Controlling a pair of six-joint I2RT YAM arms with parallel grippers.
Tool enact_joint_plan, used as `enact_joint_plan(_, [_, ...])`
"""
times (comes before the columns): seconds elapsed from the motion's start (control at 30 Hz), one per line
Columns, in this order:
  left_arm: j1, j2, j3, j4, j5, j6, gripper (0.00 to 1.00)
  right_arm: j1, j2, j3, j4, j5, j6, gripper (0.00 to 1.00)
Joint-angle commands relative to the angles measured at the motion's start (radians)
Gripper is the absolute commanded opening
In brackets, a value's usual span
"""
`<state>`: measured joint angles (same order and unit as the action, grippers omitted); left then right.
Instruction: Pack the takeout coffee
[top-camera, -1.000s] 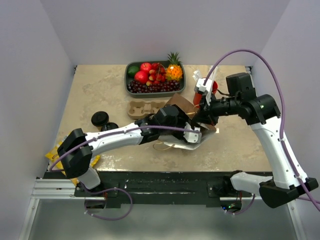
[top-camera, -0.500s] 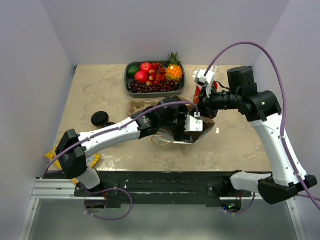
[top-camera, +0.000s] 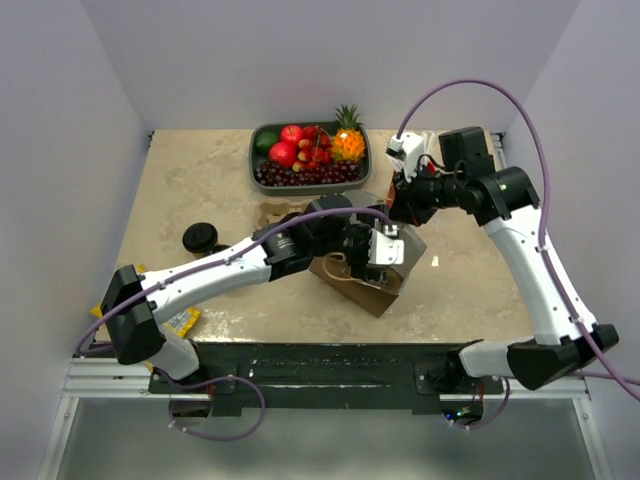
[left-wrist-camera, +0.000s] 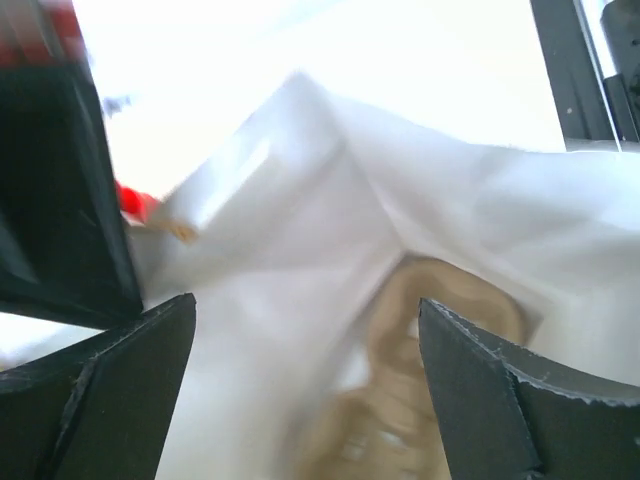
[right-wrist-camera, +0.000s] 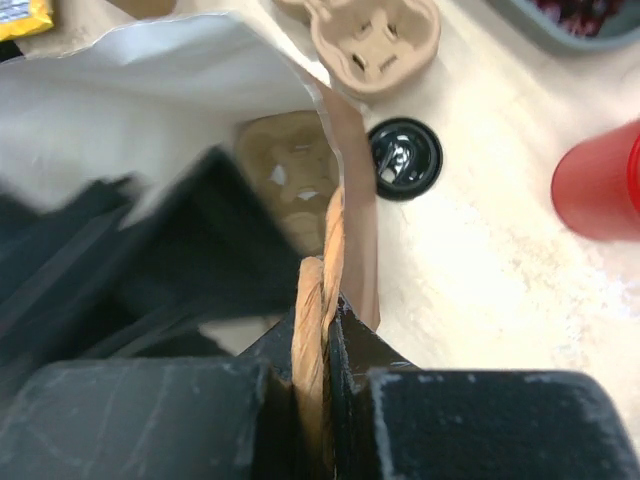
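The coffee (top-camera: 200, 237) stands at the left of the tabletop (top-camera: 200, 180), well apart from the bag (top-camera: 362, 288). From above it shows only a round black top. Neither arm holds it. The left end effector (left-wrist-camera: 305, 310) is inside the bag with its fingers spread wide. Nothing is between them, only the white inside of the bag and a blurred tan shape (left-wrist-camera: 440, 385) below. The right end effector (right-wrist-camera: 322, 315) is closed on the twisted paper handle (right-wrist-camera: 312, 285) of the bag. The cup is probably light but soft: paper walls give way under a hard squeeze, and the top may then pop off and let liquid spill. A good hold would be across the wall, a little under the rim, with gentle force and the cup kept upright. A second black lid (right-wrist-camera: 405, 158) lies just beside the bag; whether a cup is under it cannot be told.
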<state>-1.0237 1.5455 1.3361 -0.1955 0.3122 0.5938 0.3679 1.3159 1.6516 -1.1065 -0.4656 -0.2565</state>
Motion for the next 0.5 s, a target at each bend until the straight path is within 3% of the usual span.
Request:
enact_joint_plan(0.0, [-0.007,-0.065,-0.04,0.11,0.071,0.121,0.95,-0.003,0.025,0.065,0.019,0.059,0.019,0.0])
enact_joint_plan(0.17, [-0.001,-0.088,-0.04,0.154,0.071,0.161,0.94,-0.003,0.034,0.071,0.01,0.044,0.01,0.0])
enact_joint_plan(0.33, [-0.006,-0.18,-0.058,0.341,0.06,0.069,0.97,-0.003,0.028,0.031,0.005,0.044,-0.004,0.0])
enact_joint_plan(0.47, [-0.012,-0.223,-0.012,0.377,0.079,0.014,0.99,-0.023,0.04,0.014,-0.024,-0.01,-0.016,0.0])
